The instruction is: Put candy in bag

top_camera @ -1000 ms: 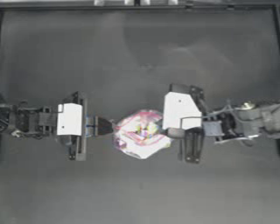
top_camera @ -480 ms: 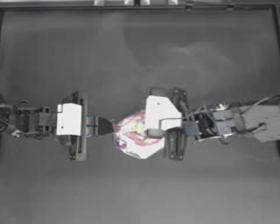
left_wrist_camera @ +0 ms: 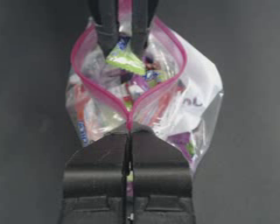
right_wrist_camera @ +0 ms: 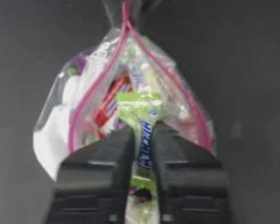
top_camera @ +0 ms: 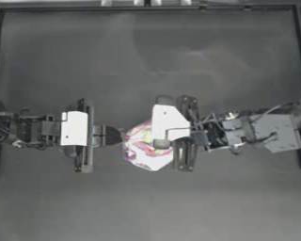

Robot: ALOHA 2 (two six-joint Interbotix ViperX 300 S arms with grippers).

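Observation:
The clear zip bag (top_camera: 143, 155) with a pink strip lies at the table's middle, multicoloured sweets inside. My left gripper (top_camera: 112, 136) is shut on the strip at the left end of the mouth (left_wrist_camera: 129, 131), and the mouth bulges open. The right gripper (top_camera: 156, 141) hangs over the mouth, shut on the candy (right_wrist_camera: 136, 105), a small pale green-yellow wrapped piece with blue lettering. In the left wrist view the candy (left_wrist_camera: 126, 60) points down between the two pink rims of the bag (left_wrist_camera: 183, 109). The top view hides the candy under the right wrist.
Dark table all around the bag, with a raised black rim (top_camera: 153, 8) along the far side. Both arms lie level with the bag, left arm (top_camera: 34, 129) from the left and right arm (top_camera: 272, 132) from the right.
The right gripper has moved left with the candy, from beside the bag to over its open mouth. My left gripper has stayed in place on the strip.

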